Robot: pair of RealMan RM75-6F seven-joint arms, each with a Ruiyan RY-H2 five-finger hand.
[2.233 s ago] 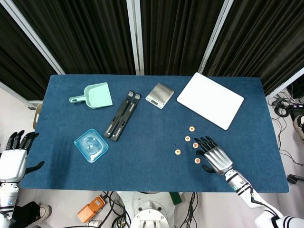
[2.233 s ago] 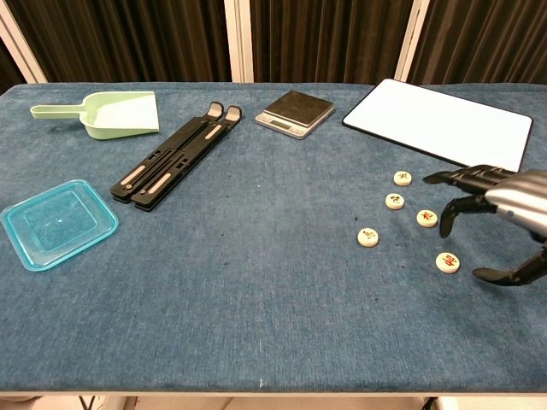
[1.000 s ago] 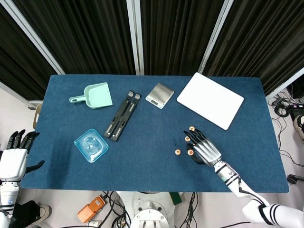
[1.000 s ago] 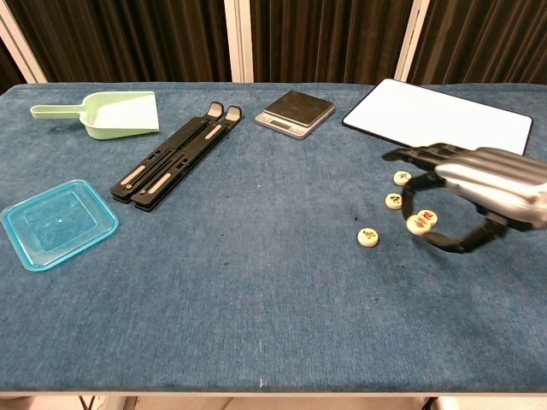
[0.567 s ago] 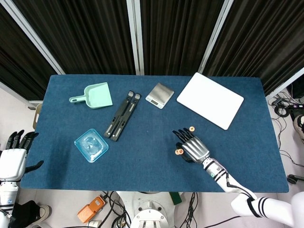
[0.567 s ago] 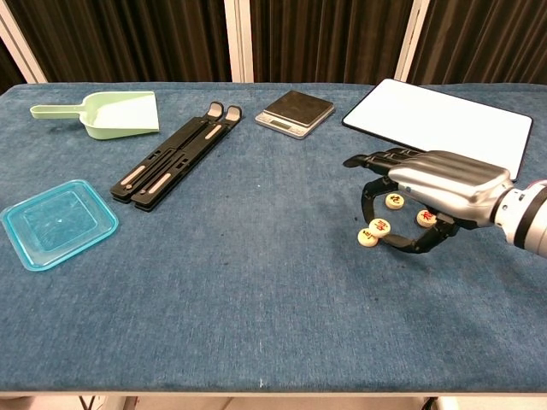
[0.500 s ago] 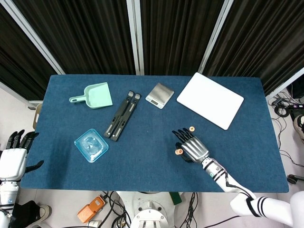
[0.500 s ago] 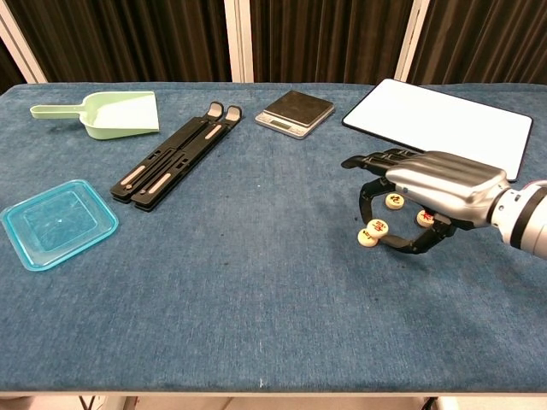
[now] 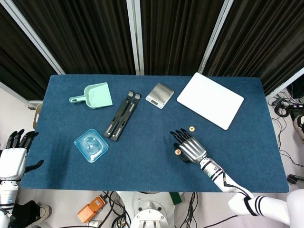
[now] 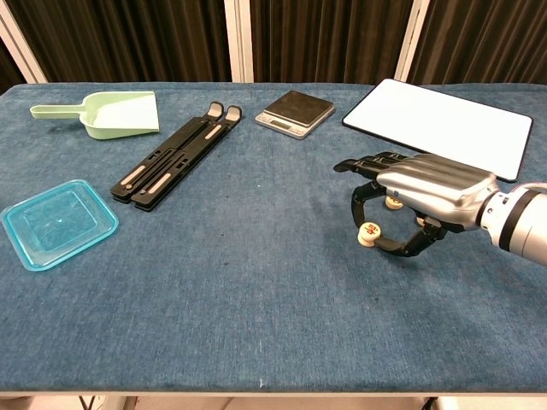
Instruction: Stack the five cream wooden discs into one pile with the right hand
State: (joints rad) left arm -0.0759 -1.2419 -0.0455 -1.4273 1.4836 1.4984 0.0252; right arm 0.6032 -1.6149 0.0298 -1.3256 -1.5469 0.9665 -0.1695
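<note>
My right hand [image 10: 425, 199] hovers low over the blue table, palm down, pinching a cream wooden disc [image 10: 369, 229] between thumb and a finger. That disc sits right on top of a second disc [image 10: 365, 240] lying on the cloth. In the head view the pinched disc [image 9: 178, 152] shows at the left edge of the right hand [image 9: 190, 147]. Another disc [image 10: 393, 202] peeks out between the fingers. One disc [image 9: 191, 128] lies apart, just beyond the fingertips. The remaining disc is hidden under the hand. My left hand [image 9: 14, 159] hangs off the table's left edge, fingers spread, holding nothing.
A white board [image 9: 210, 99] lies at the back right, beyond the discs. A small scale [image 9: 159, 95], a black folded stand [image 9: 122, 115], a green dustpan [image 9: 96, 95] and a blue plastic lid [image 9: 91, 145] occupy the middle and left.
My right hand picked up the nearest disc, then carried it left across the others and brought it down onto the leftmost disc. The left hand has stayed still.
</note>
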